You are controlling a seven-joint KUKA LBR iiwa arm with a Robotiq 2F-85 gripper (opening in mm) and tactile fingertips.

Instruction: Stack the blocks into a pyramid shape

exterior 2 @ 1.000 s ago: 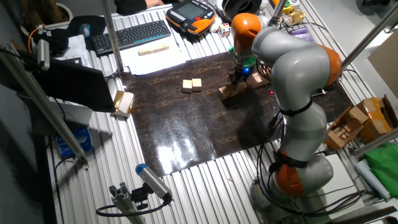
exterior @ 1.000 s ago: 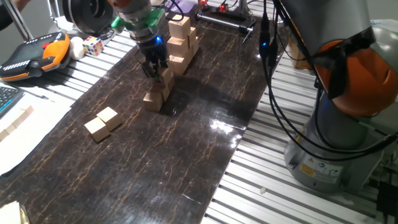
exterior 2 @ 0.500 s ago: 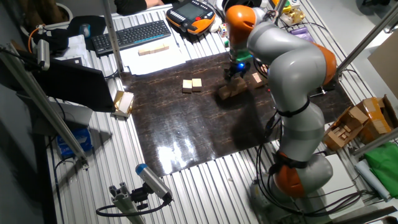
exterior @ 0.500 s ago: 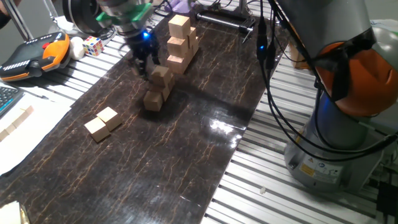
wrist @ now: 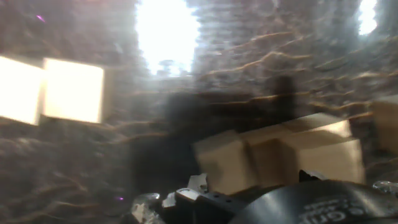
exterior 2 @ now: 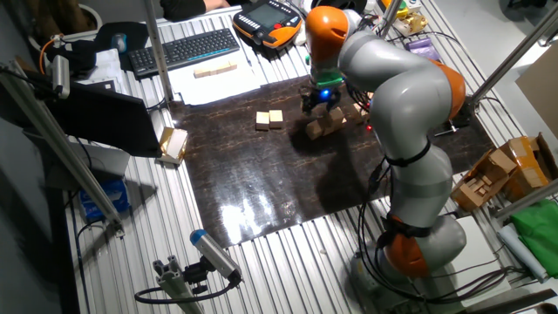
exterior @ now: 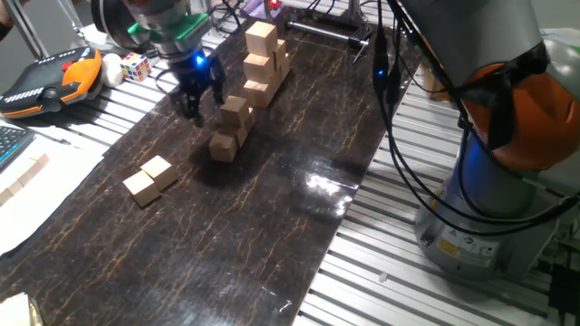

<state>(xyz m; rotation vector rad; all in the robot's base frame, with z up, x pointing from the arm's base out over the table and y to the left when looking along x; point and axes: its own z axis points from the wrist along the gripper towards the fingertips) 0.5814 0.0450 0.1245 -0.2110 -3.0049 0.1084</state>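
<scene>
Tan wood shows nearest: two loose blocks (exterior: 149,179) lie touching on the dark marbled mat (exterior: 272,226), well apart from the rest. Beyond them the pyramid shape (exterior: 229,129) stands as a small stepped pile. Just left of its top hangs the gripper (exterior: 198,104), jaws spread and holding nothing. Farther back rises a taller tower (exterior: 263,62) of similar cubes.

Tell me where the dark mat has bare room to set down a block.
The mat is bare from the two loose blocks and the small stepped pile toward its near edge. It is crowded around the pile, gripper and taller tower.
</scene>
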